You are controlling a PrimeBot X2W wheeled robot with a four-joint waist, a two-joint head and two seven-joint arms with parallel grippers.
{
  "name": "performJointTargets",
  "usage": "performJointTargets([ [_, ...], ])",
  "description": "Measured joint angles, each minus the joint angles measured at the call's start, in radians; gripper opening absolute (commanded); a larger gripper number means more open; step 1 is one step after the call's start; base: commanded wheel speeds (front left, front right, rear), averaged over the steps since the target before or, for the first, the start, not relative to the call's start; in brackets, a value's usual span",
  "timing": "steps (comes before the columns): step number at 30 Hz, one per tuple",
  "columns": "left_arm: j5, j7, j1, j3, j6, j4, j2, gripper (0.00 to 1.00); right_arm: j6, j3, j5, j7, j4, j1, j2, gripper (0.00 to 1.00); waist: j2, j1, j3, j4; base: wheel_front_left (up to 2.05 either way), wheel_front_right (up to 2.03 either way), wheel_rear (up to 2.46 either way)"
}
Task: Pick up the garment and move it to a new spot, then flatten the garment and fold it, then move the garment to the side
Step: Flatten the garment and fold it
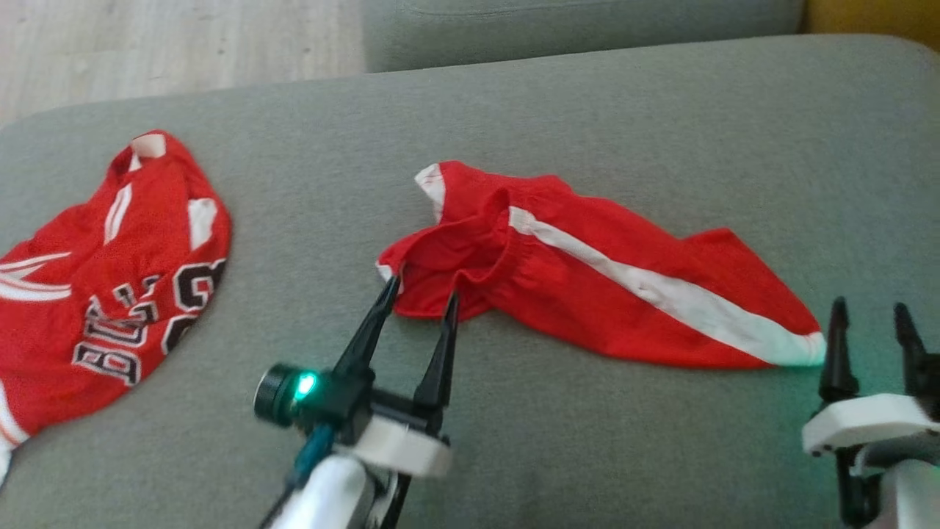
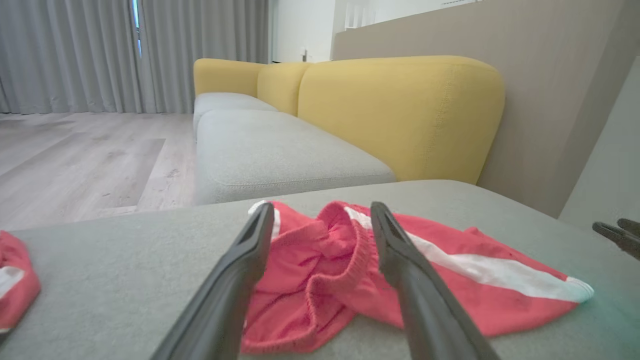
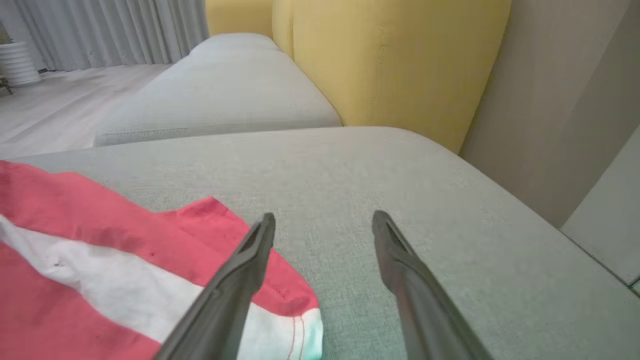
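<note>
The garment (image 1: 587, 286) is a pair of red shorts with a white side stripe, lying crumpled across the middle of the grey cushion (image 1: 661, 110). My left gripper (image 1: 422, 290) is open, its tips at the bunched waistband end. In the left wrist view the shorts (image 2: 440, 235) lie between and beyond the spread fingers of that gripper (image 2: 321, 207). My right gripper (image 1: 869, 307) stands open just right of the white hem. In the right wrist view its left finger overlaps the hem corner of the shorts (image 3: 100, 220), and bare cushion lies between the tips of the gripper (image 3: 324, 216).
A red jersey (image 1: 117, 279) with lettering lies at the cushion's left end, and its edge (image 2: 15, 280) is in the left wrist view too. A second grey cushion (image 2: 270, 150) and a yellow backrest (image 2: 400, 110) lie beyond. Wood floor (image 1: 147, 44) is at the far left.
</note>
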Motion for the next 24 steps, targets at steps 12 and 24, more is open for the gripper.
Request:
performJointTargets([
  [12, -0.295, 0.221, -0.349, -0.141, -0.084, 0.273, -0.002, 1.00, 0.000, 0.164, 0.043, -0.041, -0.160, 0.079, 0.000, 1.00, 0.0000, 0.0001, 0.064, -0.113, 0.00, 0.00, 0.00],
  [24, -0.444, 0.342, -0.458, -0.139, -0.063, 0.407, -0.005, 1.00, 0.000, 0.188, 0.051, -0.041, -0.187, 0.085, 0.001, 1.00, 0.0000, 0.0001, 0.107, -0.192, 0.00, 0.00, 0.00],
])
